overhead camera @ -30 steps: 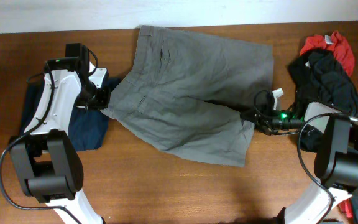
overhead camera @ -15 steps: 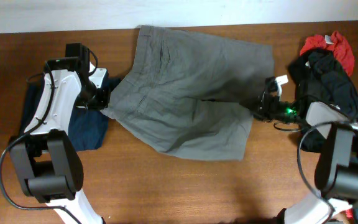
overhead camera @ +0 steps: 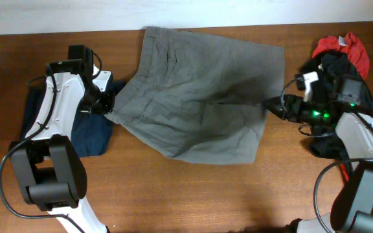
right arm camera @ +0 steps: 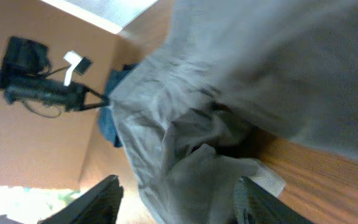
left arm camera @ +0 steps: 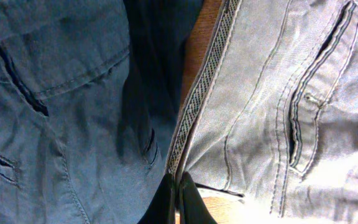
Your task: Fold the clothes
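- grey shorts (overhead camera: 199, 97): plain mid-grey weave, stitching in the same tone at the pockets
- waistband lining (left arm camera: 204, 87): pale tape with a dark zigzag pattern
- label (right arm camera: 267, 179): white
- navy garment (overhead camera: 92, 133): dark navy from overhead, a more washed slate blue in the left wrist view
- red garment (overhead camera: 342, 46): bright red, with a small white patch
- black garment (overhead camera: 345, 87): plain black
- table (overhead camera: 193, 200): warm brown, wood grain
- left arm (overhead camera: 54, 116) and right arm (overhead camera: 361, 139): white shells, black joints
- left end effector (left arm camera: 176, 190): black
- status light (overhead camera: 314, 115) on right arm: green
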### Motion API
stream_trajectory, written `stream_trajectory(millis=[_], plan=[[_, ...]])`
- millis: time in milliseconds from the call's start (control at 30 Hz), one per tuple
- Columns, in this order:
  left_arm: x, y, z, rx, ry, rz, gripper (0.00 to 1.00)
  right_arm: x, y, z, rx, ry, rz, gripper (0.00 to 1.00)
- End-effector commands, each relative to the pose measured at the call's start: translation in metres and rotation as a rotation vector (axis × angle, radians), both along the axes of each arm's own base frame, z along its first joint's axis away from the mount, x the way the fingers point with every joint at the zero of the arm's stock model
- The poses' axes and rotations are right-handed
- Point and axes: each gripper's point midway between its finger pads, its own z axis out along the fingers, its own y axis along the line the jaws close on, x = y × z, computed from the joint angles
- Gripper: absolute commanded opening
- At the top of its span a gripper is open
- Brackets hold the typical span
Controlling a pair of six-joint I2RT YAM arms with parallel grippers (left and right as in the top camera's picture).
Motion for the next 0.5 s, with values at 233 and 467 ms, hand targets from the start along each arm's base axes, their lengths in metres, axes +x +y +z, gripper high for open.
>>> stream_trajectory(millis=[233, 467], plan=[[0.002, 0.002, 0.008, 0.011, -0.019, 0.010, 0.00, -0.044, -0.040, -0.052, -0.254, 0.346, -0.124, 0.68], [0.002, 0.002, 0.008, 0.011, -0.019, 0.010, 0.00, -0.087, -0.036, -0.081, -0.329, 0.612, -0.146, 0.61]])
